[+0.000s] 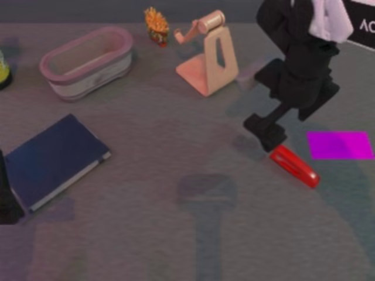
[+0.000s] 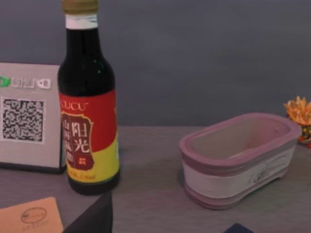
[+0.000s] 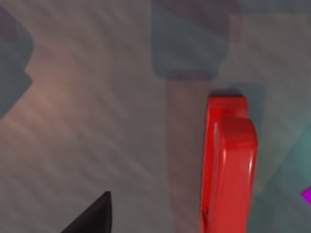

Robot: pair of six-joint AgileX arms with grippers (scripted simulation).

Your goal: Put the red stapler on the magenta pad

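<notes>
A grey, faintly textured table (image 1: pixel 176 234) fills the scene under a dim, dark backdrop, and on its right half lies the red stapler (image 1: pixel 294 166), flat on the surface and slanted, one end tucked under our right gripper (image 1: pixel 266 133) and the other end pointing away toward the near edge. The magenta pad (image 1: pixel 340 145) lies just beside it, further right, apart from it and bare. In the right wrist view the stapler (image 3: pixel 227 165) runs long and glossy beside one dark fingertip (image 3: pixel 95 216), with clear table between them; we cannot tell from these views how far the fingers stand apart, and nothing shows them holding anything. We judge the stapler to be rigid, light and rather slick with its rounded shell, so we would take it across its narrow width near the middle of its length, where the sides run straight, not at a rounded end where it could squirt out or pivot. Further out, toward the far edge, stand a pink stand (image 1: pixel 208 61), a small orange spiky figurine (image 1: pixel 156 24) and an oval pink-rimmed tub (image 1: pixel 88 61); a dark blue book (image 1: pixel 53 159) lies at the left. Our left arm is parked at the left edge, its wrist camera looking at a soy sauce bottle (image 2: pixel 88 102) and a QR-code card (image 2: pixel 26 124).
</notes>
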